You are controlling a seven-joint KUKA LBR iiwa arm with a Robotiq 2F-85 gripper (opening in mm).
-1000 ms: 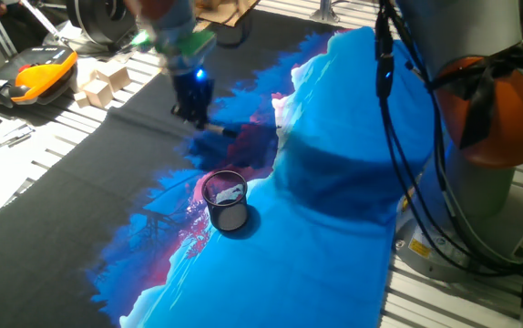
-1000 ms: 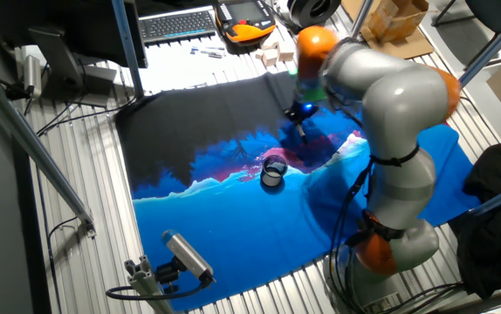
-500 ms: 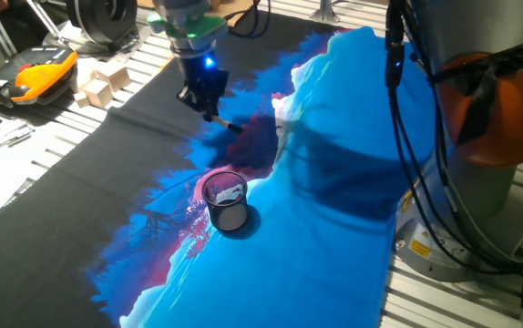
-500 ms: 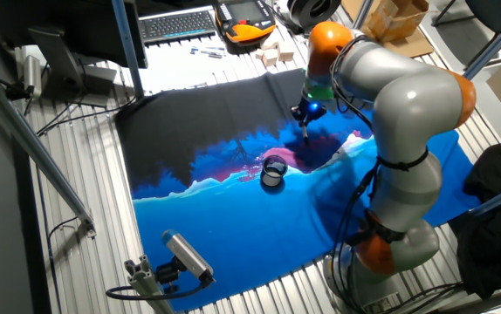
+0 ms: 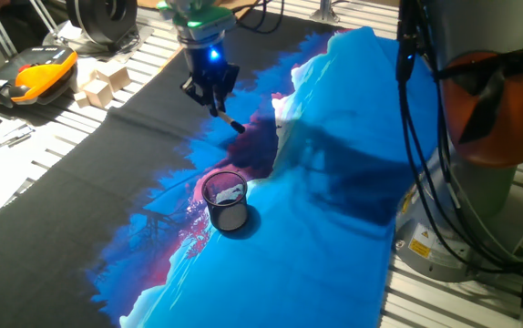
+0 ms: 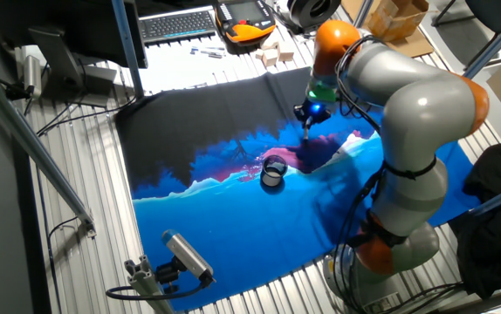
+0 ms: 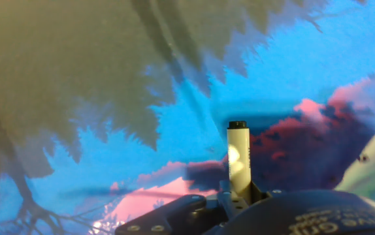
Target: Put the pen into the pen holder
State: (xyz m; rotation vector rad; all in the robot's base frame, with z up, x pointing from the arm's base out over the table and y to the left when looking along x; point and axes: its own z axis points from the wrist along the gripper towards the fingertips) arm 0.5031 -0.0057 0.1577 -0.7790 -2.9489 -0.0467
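A slim pen with a white barrel and black tip is seen in the hand view, standing out from the gripper against the blue, pink and black cloth. It is clamped between the closed fingers and held tilted in the air above the cloth on the bench. The dark mesh holder is set upright on the cloth, well apart from the pen, with a pale scrap inside

End effector gripping tilted pen above blue cloth, mesh pen holder nearer the camera
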